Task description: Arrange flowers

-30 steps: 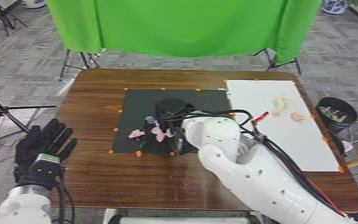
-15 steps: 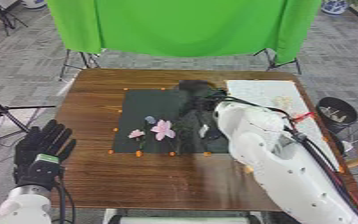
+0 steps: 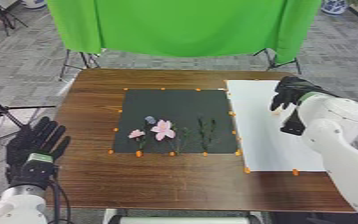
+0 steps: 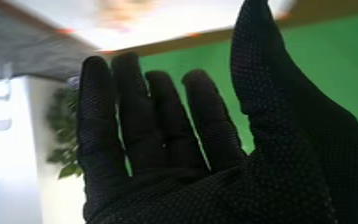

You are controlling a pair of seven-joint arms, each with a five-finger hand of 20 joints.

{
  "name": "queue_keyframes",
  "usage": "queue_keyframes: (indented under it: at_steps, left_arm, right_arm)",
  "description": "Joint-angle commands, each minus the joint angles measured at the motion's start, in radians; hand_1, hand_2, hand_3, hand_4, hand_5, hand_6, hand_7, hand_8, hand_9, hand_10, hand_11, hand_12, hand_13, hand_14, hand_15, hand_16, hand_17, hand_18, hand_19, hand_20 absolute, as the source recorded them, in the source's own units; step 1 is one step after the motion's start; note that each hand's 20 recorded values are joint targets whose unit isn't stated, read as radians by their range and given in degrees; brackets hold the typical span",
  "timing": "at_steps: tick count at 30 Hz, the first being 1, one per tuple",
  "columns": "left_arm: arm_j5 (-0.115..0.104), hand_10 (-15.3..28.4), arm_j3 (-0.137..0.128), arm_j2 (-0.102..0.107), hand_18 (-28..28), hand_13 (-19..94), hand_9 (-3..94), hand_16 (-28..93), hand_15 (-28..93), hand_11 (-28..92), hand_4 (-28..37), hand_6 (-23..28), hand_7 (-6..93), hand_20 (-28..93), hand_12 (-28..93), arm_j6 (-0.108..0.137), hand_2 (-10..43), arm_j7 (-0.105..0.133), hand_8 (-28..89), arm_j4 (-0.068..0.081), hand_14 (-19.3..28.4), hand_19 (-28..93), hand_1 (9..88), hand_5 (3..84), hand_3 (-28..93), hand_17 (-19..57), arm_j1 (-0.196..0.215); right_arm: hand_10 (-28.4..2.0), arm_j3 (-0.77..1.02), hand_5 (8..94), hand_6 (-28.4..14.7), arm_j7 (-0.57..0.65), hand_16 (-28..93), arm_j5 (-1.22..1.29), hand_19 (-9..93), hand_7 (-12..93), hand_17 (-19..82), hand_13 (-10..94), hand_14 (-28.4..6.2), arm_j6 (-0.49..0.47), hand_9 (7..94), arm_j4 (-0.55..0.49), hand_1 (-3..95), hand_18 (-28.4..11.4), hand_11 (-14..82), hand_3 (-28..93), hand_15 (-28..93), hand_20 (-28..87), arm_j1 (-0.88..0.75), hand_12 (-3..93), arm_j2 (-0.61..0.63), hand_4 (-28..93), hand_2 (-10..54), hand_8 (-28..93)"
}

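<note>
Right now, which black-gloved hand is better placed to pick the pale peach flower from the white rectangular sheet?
Likely the right hand, open above the sheet near the flower; the left hand is far across the brown wooden table.

White arms, black-gloved hands [image 3: 35, 152].

Head view: bright, diffuse light. Faint sheen on counter [image 3: 104, 182], white sheet [image 3: 269, 145] near clipping. Right wrist view: glare blown out at one edge, right robot hand [image 3: 293, 92] backlit, very dark.

Open room across dark mat [image 3: 177, 103] beyond flowers [image 3: 163, 131]; green stems [image 3: 205, 134] obstruct near part.
</note>
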Motion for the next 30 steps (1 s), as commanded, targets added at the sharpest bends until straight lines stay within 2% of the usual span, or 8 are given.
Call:
queue_keyframes:
  at_steps: [1, 6, 12, 15, 19, 22, 25, 30]
  left_arm:
    - [-0.003, 15.5, -0.008, 0.003, 15.6, 28, 39.9, -11, 49, 29, -28.3, 9.8, 23.6, 8, 10, -0.008, 15.8, 0.005, -13, -0.009, 16.5, 44, 32.2, 45.5, 72, -6.8, 0.007]
    - [-0.031, 15.4, -0.019, -0.004, 15.6, 28, 39.4, -11, 48, 29, -28.3, 9.8, 23.5, 8, 10, -0.005, 15.9, 0.016, -13, -0.01, 16.4, 44, 32.0, 45.5, 72, -6.7, 0.019]
    - [-0.03, 15.3, -0.015, -0.009, 15.6, 28, 39.1, -11, 48, 29, -28.3, 9.8, 23.6, 8, 10, -0.017, 16.0, 0.011, -13, -0.007, 16.3, 44, 31.8, 45.5, 73, -6.7, 0.018]
    - [-0.051, 15.3, -0.008, 0.008, 15.6, 28, 39.1, -11, 48, 29, -28.3, 9.8, 23.6, 8, 10, -0.028, 15.9, 0.03, -13, -0.005, 16.4, 44, 31.7, 45.5, 73, -6.7, 0.021]
    - [-0.053, 15.3, -0.007, 0.008, 15.6, 28, 39.0, -11, 48, 29, -28.3, 9.8, 23.4, 8, 10, -0.023, 15.8, 0.029, -13, -0.003, 16.4, 44, 31.7, 45.5, 73, -6.7, 0.018]
    - [-0.045, 15.3, -0.011, 0.0, 15.6, 28, 39.0, -11, 48, 29, -28.3, 9.8, 23.4, 8, 10, -0.027, 15.8, 0.023, -13, -0.004, 16.4, 44, 31.7, 45.5, 73, -6.7, 0.018]
    - [-0.038, 15.3, -0.009, -0.003, 15.6, 28, 39.0, -11, 48, 29, -28.3, 9.8, 23.3, 8, 10, -0.027, 15.8, 0.016, -13, -0.003, 16.4, 44, 31.6, 45.5, 73, -6.7, 0.015]
    - [-0.052, 15.3, -0.002, 0.01, 15.6, 28, 39.3, -11, 48, 29, -28.3, 9.8, 23.4, 8, 10, -0.027, 15.7, 0.034, -13, -0.005, 16.5, 44, 31.5, 45.5, 73, -6.7, 0.013]
  right_arm:
    - [-9.5, -0.03, 47.4, -0.3, -0.048, 16, -0.097, 67, 15, 23, 47, -12.5, -0.022, 49.4, 0.069, 56.1, -19.8, 10.2, 77, 27, 24, -0.002, 12.1, -0.02, -28, -9.5, -13]
    - [-9.6, -0.05, 46.3, -0.3, -0.078, 17, -0.089, 67, 15, 23, 47, -12.1, 0.017, 48.4, 0.121, 55.9, -19.5, 9.7, 77, 27, 25, 0.018, 11.9, -0.023, -28, -9.5, -13]
    - [-8.2, -0.091, 46.7, 0.3, -0.083, 17, -0.089, 68, 16, 24, 49, -11.2, -0.021, 49.5, 0.194, 55.7, -19.1, 10.0, 76, 27, 26, 0.049, 11.4, -0.019, -28, -7.4, -14]
    - [-8.8, -0.106, 45.6, 0.1, -0.071, 17, -0.086, 69, 16, 25, 49, -11.1, 0.023, 48.7, 0.224, 55.6, -18.8, 10.1, 75, 27, 27, 0.048, 11.4, -0.011, -28, -4.7, -14]
    - [-8.9, -0.107, 47.0, 0.2, -0.078, 18, -0.091, 72, 17, 26, 50, -10.3, 0.075, 49.8, 0.244, 56.0, -18.4, 10.8, 74, 28, 29, 0.025, 11.5, -0.013, -28, 0.0, -14]
    - [-9.5, -0.095, 51.8, 0.3, -0.071, 21, -0.048, 75, 18, 27, 54, -9.6, 0.083, 56.5, 0.247, 56.3, -18.6, 13.5, 71, 31, 31, 0.01, 13.0, -0.02, -28, -0.3, -14]
    - [-8.9, -0.109, 60.7, 0.2, -0.096, 29, -0.08, 76, 24, 30, 61, -7.7, 0.139, 69.5, 0.255, 60.5, -18.3, 11.4, 60, 31, 35, -0.008, 23.9, -0.018, -28, -0.7, -6]
    - [-6.8, -0.123, 69.7, 2.1, -0.11, 39, -0.082, 77, 32, 32, 70, -5.5, 0.203, 82.9, 0.238, 67.5, -17.1, 13.1, 50, 34, 39, -0.027, 39.4, -0.004, -28, -0.9, -1]
